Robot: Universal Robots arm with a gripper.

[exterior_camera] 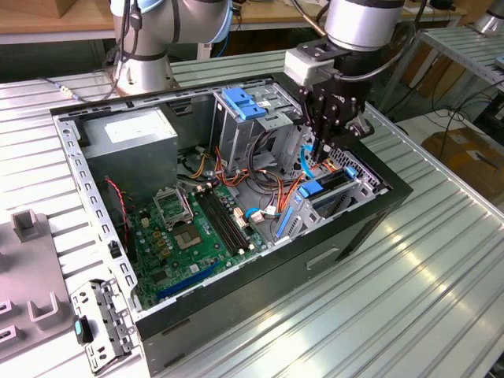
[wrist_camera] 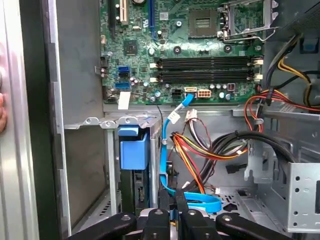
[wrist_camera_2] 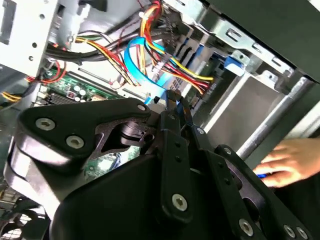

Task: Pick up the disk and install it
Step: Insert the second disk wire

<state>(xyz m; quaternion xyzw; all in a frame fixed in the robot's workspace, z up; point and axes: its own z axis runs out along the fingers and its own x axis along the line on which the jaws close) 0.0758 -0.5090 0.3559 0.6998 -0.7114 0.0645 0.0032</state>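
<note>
end effector [exterior_camera: 335,126] low inside the computer case [exterior_camera: 378,213], fingers nearly closed, pinching the blue cable | disk [wrist_camera: 134,150] sits in the drive bay | risk: fingers snag coloured wires or hit a hand [wrist_camera_2: 287,162] nearby

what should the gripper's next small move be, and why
Probably pause: a hand rests at the edge of the case, and the gripper sits low with the blue cable in its fingers, beside the disk standing in its bay.

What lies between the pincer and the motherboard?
In the first wrist view, a blue cable and a bundle of coloured wires run between the pincer and the motherboard.
</note>
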